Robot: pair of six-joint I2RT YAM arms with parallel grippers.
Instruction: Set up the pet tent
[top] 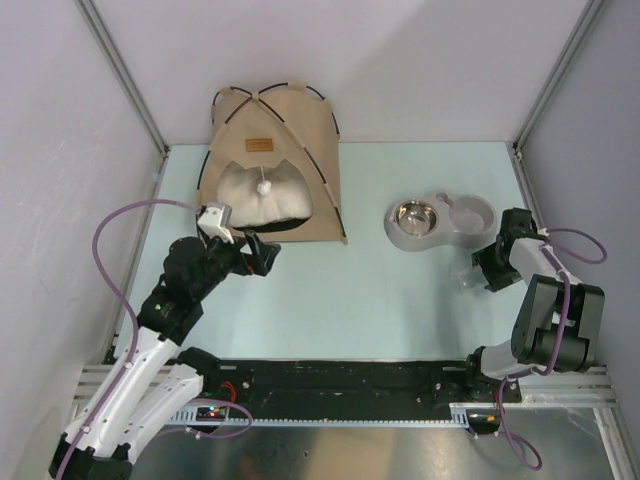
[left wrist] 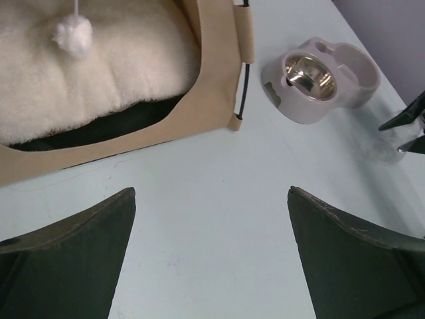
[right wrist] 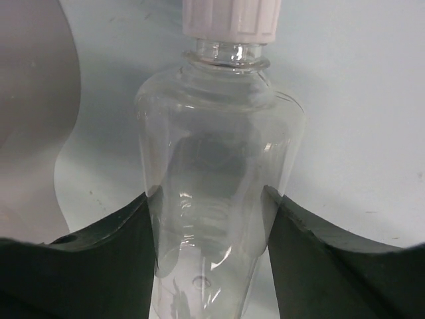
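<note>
**Fig.** Pet tent at rear-left of bench, standing erect w/ its back to the rear wall and its rounded doorway facing the arm bases. Thin black poles arch over the tan canvas. A brown label sits above the doorway and a white pom-pom hangs in the opening. A fluffy cream pillow fills the interior.

**Hidden / unclear.**
- Dark tent floor shows only as a thin strip under the pillow's front edge (left wrist view). That view also cuts off the tent's upper part & left side.
- Label text is too small to read.
- Clear bottle is hard to make out in top view, no more than a faint glint by the right arm's tip.
- In right wrist view the bottle's base runs off the lower edge & its white cap off the top.
- Whether the bottle rests on the bench or is lifted: cannot tell.

**Claws.**
- Left claw is just in front of the doorway, jaws wide apart, bare bench showing btwn its fingers.
- Right claw is at the bench's right side, well apart from the tent and near the grey double feeder w/ steel bowl.
- Its fingers are part-closed, pressing both sides of the bottle body below the shoulder.
</note>
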